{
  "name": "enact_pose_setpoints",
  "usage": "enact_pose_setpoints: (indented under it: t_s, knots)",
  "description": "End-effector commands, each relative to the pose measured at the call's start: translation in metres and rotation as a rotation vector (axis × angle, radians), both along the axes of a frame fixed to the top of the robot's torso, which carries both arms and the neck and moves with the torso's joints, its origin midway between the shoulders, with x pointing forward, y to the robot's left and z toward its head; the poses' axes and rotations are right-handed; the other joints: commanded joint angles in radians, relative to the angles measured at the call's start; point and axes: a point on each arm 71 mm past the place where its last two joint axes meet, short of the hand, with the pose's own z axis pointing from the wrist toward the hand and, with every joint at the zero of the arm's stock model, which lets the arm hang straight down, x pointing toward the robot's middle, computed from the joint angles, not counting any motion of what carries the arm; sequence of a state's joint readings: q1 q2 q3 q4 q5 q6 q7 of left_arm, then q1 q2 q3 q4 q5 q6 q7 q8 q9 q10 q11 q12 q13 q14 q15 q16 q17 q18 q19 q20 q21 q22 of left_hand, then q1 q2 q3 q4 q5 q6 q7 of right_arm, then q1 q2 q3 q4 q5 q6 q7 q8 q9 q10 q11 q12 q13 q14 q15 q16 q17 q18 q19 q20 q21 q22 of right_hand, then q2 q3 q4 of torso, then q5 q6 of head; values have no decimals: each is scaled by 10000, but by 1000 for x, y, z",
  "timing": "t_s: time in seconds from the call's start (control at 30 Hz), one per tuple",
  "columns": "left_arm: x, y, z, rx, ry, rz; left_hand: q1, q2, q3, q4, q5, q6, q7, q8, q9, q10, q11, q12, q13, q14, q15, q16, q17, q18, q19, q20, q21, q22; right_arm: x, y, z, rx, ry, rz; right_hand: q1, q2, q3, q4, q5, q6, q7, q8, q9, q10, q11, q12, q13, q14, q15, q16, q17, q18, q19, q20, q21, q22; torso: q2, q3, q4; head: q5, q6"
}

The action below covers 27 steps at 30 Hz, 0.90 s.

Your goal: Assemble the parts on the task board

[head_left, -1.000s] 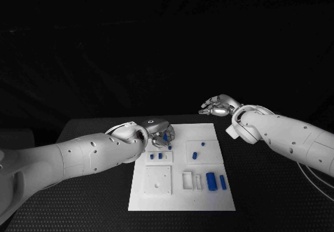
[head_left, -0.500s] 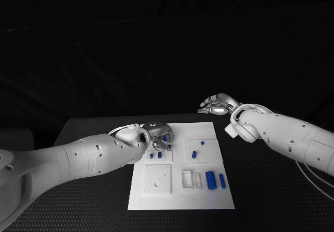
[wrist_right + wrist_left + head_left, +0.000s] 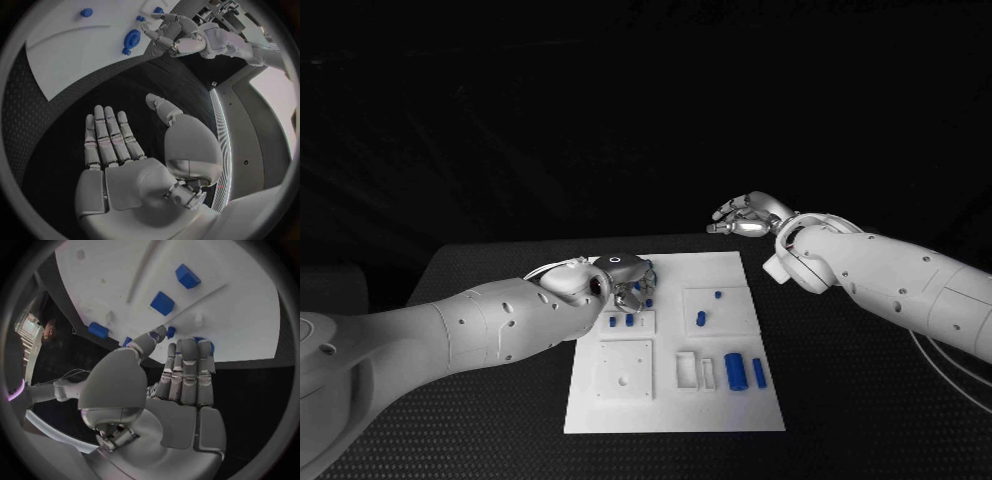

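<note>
1. Left hand (image 3: pixel 625 278): positioned over the far-left corner of the task board (image 3: pixel 675 420), fingers extended side by side and pointing down at the board surface, thumb alongside. No part seen gripped; fingers apart, holding nothing.
2. Left fingertips (image 3: pixel 187 347): just above a round blue part (image 3: pixel 206 346) near the board edge, partly hidden behind them; contact cannot be confirmed.
3. Two blue square blocks (image 3: pixel 164 303), seated in the board beyond the left fingertips.
4. Small blue peg (image 3: pixel 98 330), standing at the board edge to the thumb side of the left hand.
5. Right hand (image 3: pixel 747 217): raised above the black tabletop (image 3: pixel 862 380) past the far-right corner of the board, well apart from every part. Palm open, fingers straight and spread, empty.
6. Blue cylinders (image 3: pixel 736 373): lying beside the empty slots at the near-right area of the board, well apart from both hands.
7. Short blue piece (image 3: pixel 702 320): lying in the raised square block between the two hands, untouched.
</note>
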<state>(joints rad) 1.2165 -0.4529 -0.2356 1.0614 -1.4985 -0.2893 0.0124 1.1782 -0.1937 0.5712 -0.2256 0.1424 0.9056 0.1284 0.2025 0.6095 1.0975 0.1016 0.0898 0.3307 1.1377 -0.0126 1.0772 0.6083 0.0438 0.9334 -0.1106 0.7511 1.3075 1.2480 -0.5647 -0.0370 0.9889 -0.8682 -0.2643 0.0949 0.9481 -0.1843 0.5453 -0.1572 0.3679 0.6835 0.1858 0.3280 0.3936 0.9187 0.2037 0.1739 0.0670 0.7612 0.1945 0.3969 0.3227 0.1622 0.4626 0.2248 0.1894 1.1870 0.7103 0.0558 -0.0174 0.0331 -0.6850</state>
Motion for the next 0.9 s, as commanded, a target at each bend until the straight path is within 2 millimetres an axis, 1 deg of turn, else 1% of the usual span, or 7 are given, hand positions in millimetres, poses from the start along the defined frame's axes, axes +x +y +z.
enact_pose_setpoints:
  t_s: [0.03, 0.07, 0.1, 0.27, 0.33, 0.6, 0.9]
  knots:
    - [0, -2, 0, 129, 7, -42, 105, -1, 24, 54, 32, 16, 54, 2, -14, 71, -7, -33, -13, 87, -2, 48, 19, 446, 67, -8, 69, 220, -1, 2, 0, -2, -34, 129, 91, 31, -33, -2, 56, -58, 561, 60, -17, 98, 2, -33, 14, 49, 53, -63, -10, -129, 29, -6, -65, 10, -3, 9, 4, -9, -4]
    - [1, -3, 0, 131, 8, -42, 157, 126, 58, 67, 57, 49, 86, 17, -21, 159, -28, -12, -15, 136, -22, 91, 39, 459, 104, -20, 97, 223, -1, 3, 0, -1, -34, 133, 90, 31, -33, -2, 56, -58, 561, 61, -17, 99, 2, -34, 14, 49, 53, -64, -10, -129, 30, -6, -65, 11, -4, 11, 1, -4, 5]
    - [1, -3, -1, 142, 13, -40, 162, 146, 55, 69, 59, 58, 93, 20, -26, 185, -36, -12, -21, 148, -29, 106, 46, 460, 113, -24, 108, 224, -1, 3, 0, 1, -36, 137, 90, 31, -33, -2, 56, -58, 561, 61, -17, 99, 2, -35, 14, 50, 53, -64, -10, -129, 30, -6, -66, 11, -5, 5, 4, -4, 5]
    - [2, -2, -4, 160, 33, 19, 172, 279, 29, 87, 57, 104, 107, 35, -64, 390, -97, 9, -47, 222, -88, 191, 87, 466, 166, -59, 177, 227, -1, 4, 0, 5, -31, 155, 90, 33, -34, -2, 56, -57, 561, 61, -17, 102, 2, -38, 14, 50, 53, -64, -10, -129, 31, -6, -69, 14, -3, 10, 3, -13, -5]
    - [1, -2, -5, 159, 57, 22, 185, 324, 17, 80, 58, 108, 123, 32, -89, 456, -127, 0, -66, 279, -118, 251, 115, 466, 186, -82, 206, 225, -1, 4, 0, 8, -32, 160, 90, 33, -34, -3, 56, -57, 560, 62, -17, 103, 2, -39, 14, 50, 53, -64, -11, -129, 31, -6, -70, 15, -1, 4, 3, -14, -11]
    - [1, -7, -9, 94, 157, 26, 177, 353, -12, 77, 53, 106, 127, 21, -135, 557, -172, -16, -98, 339, -161, 344, 159, 457, 215, -117, 252, 223, -1, 5, 0, 16, -20, 192, 90, 34, -35, -5, 57, -55, 560, 63, -18, 108, 1, -47, 14, 51, 53, -66, -12, -129, 34, -6, -76, 20, 9, 5, -11, -36, -26]
    - [1, -9, -12, 105, 178, 94, 145, 361, -31, 96, 47, 99, 137, 12, -161, 571, -175, -44, -122, 348, -165, 369, 171, 449, 227, -131, 272, 220, -1, 6, 1, 23, -26, 205, 90, 34, -37, -6, 57, -54, 560, 64, -20, 113, 1, -55, 14, 52, 53, -67, -14, -129, 36, -6, -83, 27, 1, 6, 4, -75, -43]
